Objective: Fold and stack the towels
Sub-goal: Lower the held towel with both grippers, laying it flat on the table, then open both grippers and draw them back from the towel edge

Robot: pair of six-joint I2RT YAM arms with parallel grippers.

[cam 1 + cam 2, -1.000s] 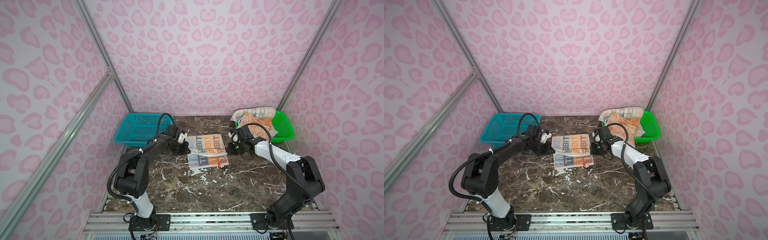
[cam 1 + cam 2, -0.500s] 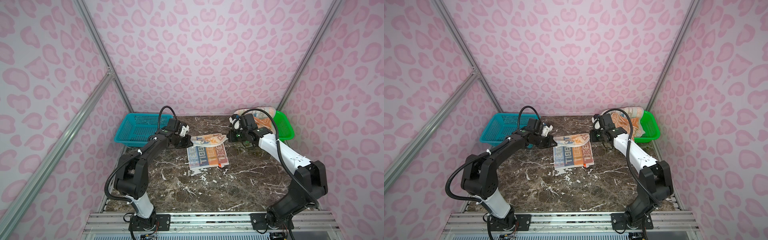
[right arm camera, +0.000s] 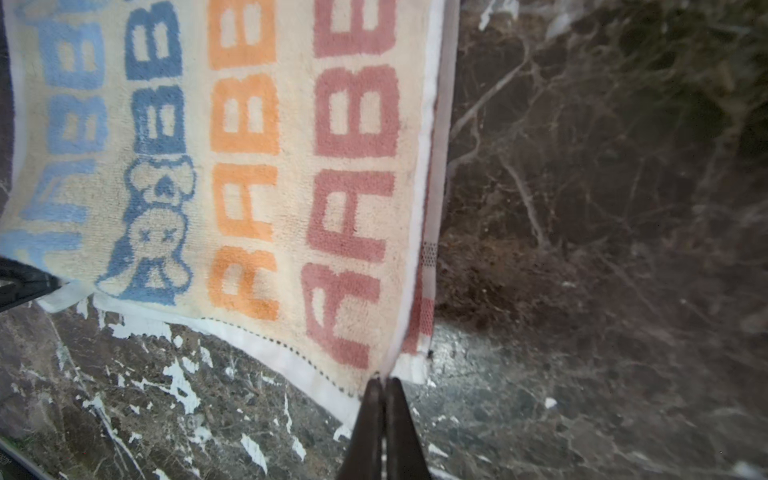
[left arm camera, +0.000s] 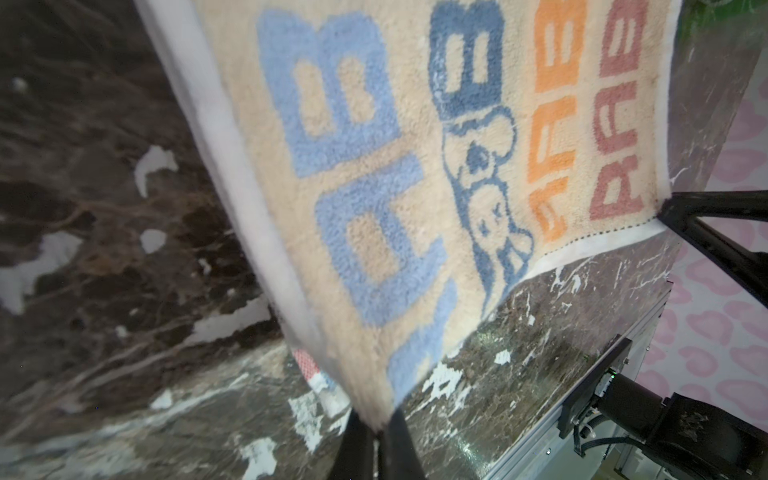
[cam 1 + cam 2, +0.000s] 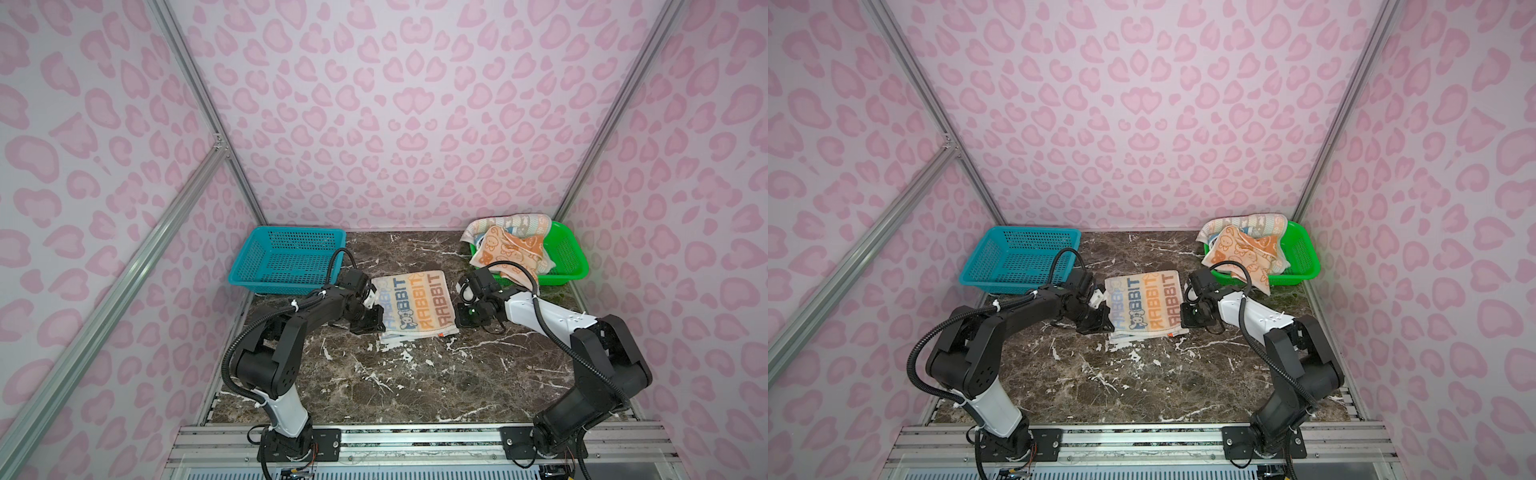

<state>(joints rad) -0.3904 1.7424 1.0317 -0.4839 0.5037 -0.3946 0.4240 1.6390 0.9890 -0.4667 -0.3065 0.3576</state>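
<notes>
left gripper (image 4: 376, 430) is pressed together on one near corner of the rabbit towel (image 4: 395, 166), with cloth nipped between the two dark fingers in the left wrist view. right gripper (image 3: 382, 384) is closed the same way on the other near corner, right at the white hem beside the red lettering. a second layer shows under that held edge.

in both top views the two grippers sit at the towel's left and right sides, low over the marble table (image 5: 415, 386). the towel is spread mid-table, lettering up, and a white strip of the lower layer pokes out at the near edge.

blue basket (image 5: 286, 259) stands at back left, just beside the left arm. green basket (image 5: 571, 259) at back right holds the orange towel (image 5: 513, 253), which drapes over the rim toward the right arm, and the chevron towel (image 5: 521, 222) bunched behind it.
</notes>
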